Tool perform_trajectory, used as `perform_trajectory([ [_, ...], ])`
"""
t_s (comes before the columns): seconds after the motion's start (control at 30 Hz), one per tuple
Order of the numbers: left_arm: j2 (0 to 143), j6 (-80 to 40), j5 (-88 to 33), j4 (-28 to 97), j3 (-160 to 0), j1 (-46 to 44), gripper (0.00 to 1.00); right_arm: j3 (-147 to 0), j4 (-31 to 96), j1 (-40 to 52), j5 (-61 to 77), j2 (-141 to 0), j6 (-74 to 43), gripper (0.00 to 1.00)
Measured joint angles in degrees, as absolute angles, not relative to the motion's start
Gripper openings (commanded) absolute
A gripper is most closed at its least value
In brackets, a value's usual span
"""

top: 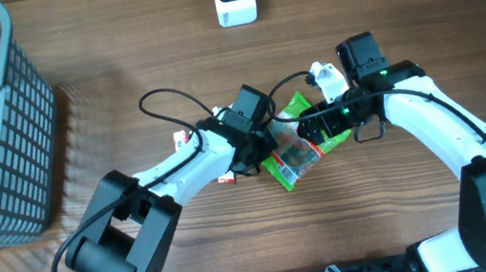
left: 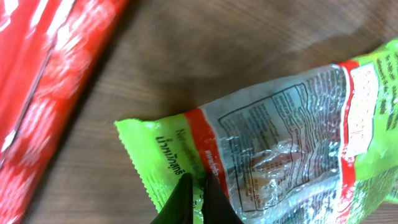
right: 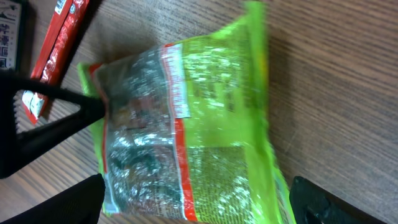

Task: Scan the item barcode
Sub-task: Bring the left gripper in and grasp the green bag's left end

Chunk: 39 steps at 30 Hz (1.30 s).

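As the left pincer (left: 198,186) nipped just an edge of the crinkly green plastic packet (left: 280,124), it might slip; the right pincer (right: 193,208) gaped open.

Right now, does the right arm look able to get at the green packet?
Probably yes: the right claw hangs open directly over the green packet, straddling it, with nothing between. The left claw pinches only one sealed edge.
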State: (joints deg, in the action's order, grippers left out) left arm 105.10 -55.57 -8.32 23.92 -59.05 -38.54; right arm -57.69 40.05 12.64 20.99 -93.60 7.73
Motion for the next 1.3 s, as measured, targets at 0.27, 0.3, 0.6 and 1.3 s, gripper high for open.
perform_trajectory([
  [0.27,106.30,-46.87,-7.55,17.80,-59.20,-37.93,0.04,-57.69,41.10,12.64,20.99,-93.60,6.46,0.95],
  [0.3,106.19,-44.93,-7.55,20.62,-59.86,-37.39,0.04,-57.69,41.10,12.64,20.99,-93.60,6.28,0.95],
  [0.6,100.53,-37.17,-17.02,34.30,-66.13,-30.70,0.04,-57.69,41.04,12.64,16.78,-93.60,-0.21,0.96],
  [1.3,111.44,-33.21,-21.30,28.16,-65.19,-31.79,0.04,-57.69,41.12,12.64,17.61,-101.06,-1.50,0.74],
])
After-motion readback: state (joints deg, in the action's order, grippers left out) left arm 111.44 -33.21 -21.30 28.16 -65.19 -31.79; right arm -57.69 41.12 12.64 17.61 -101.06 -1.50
